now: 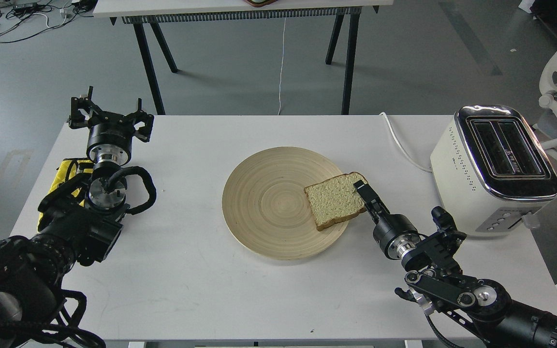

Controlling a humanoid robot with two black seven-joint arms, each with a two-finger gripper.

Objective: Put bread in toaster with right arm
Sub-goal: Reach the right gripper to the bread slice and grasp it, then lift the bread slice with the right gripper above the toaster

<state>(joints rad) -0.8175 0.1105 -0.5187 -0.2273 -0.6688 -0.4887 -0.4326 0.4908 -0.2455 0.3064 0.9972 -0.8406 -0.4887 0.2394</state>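
While at bread [332, 200], rt jaws closed

Bread [334, 200] lying on right edge of round wooden plate [264, 203], overhanging rim slightly. Right pincer [359, 186] at bread's right crust, fingers seen end-on, too narrow to tell apart; contact with crust likely, grip unclear. Toaster [493, 169] standing at table's [201, 290] right side, well apart from plate, slots up and empty, white cord [399, 140] trailing off back edge. Left pincer [110, 118] at far left, fingers spread wide, holding nothing. Yellow item [65, 176] partly hidden beneath left arm.
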